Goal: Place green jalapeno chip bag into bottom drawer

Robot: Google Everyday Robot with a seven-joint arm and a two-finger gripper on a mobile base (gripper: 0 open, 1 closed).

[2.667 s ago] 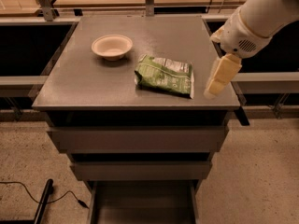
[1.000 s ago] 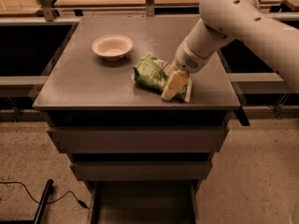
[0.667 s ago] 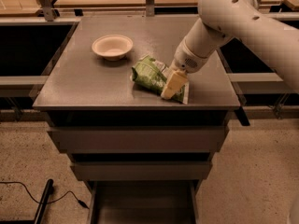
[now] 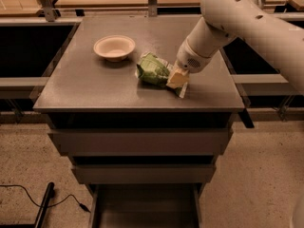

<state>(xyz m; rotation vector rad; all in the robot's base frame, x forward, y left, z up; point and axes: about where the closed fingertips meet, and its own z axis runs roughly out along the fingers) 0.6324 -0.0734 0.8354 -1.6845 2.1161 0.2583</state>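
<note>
Slants white arm (image 4: 247, 23) down-left from upper right of bag (image 4: 153, 70). Ends in wrist (image 4: 192, 61) just above bag's right end. Rests gripper (image 4: 176, 79) tilted on that end, touching.

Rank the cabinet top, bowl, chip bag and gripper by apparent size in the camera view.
Largest: cabinet top.
Then chip bag, then bowl.
Smallest: gripper, at the bag's right end.
</note>
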